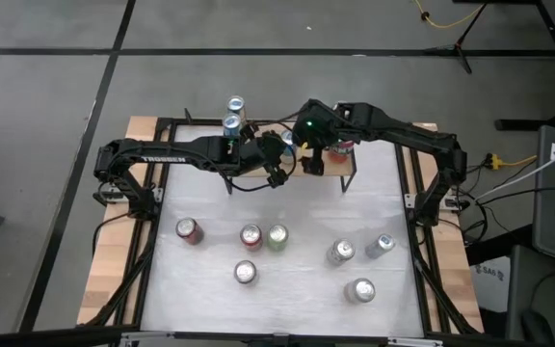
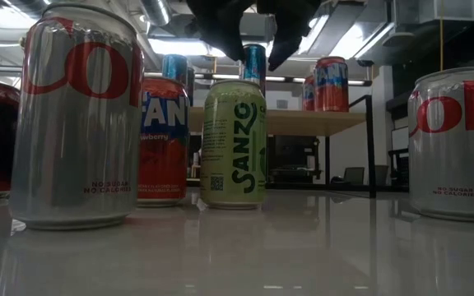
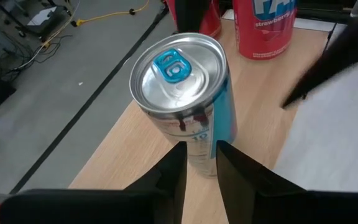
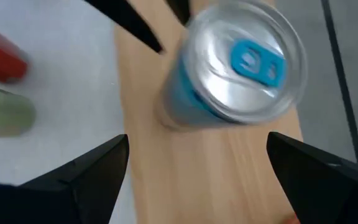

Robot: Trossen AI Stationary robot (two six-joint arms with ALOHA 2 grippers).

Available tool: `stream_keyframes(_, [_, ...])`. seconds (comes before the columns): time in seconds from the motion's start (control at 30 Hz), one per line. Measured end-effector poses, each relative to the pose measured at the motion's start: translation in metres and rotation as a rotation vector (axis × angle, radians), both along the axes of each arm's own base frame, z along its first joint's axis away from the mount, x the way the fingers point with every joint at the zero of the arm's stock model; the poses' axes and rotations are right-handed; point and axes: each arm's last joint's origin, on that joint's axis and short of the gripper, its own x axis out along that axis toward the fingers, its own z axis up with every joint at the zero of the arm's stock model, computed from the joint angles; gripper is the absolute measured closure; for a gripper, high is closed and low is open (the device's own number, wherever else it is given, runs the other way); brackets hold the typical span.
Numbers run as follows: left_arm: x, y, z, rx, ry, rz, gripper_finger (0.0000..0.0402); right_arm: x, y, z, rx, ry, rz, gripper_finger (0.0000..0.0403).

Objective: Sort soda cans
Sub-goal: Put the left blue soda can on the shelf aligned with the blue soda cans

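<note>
- Blue-tabbed soda can (image 3: 182,93): upright on the wooden shelf (image 3: 123,155) at the far edge of the table, near its middle, between the two grippers.
- Right gripper (image 4: 197,140): fingers spread wide, one on each side of that can, closed on nothing yet.
- Left gripper (image 3: 201,146): fingers drawn nearly together with a slim gap between them, pinching nothing, tips just beside the can's lower wall.
- Likely handling: thin metal wall, rigid enough if full, easily dented if empty; smooth and probably slippery; tall and narrow, so apt to tip if nudged.
- Best hold: across the body around mid-height, pads on opposite sides, well below the rim and tab.
- Other cans (image 1: 251,236): standing on the near half of the table and on the shelf.
</note>
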Motion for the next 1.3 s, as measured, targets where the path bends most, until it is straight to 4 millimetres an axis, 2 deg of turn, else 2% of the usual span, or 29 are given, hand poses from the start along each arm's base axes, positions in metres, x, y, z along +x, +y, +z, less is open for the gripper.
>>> stream_keyframes(0.73, [-0.002,0.005,0.0,0.071,0.035,0.051,0.0326,0.002,0.004,0.001,0.126,-0.046,0.087,0.0031])
stream_keyframes(1.07, [-0.006,0.005,-0.001,0.086,0.074,0.067,0.0326,0.002,0.004,0.001,0.119,-0.047,0.085,0.0031])
stream_keyframes(1.3, [-0.014,0.003,0.007,0.085,0.066,0.062,0.0326,0.001,0.002,0.001,0.054,-0.03,0.037,0.0031])
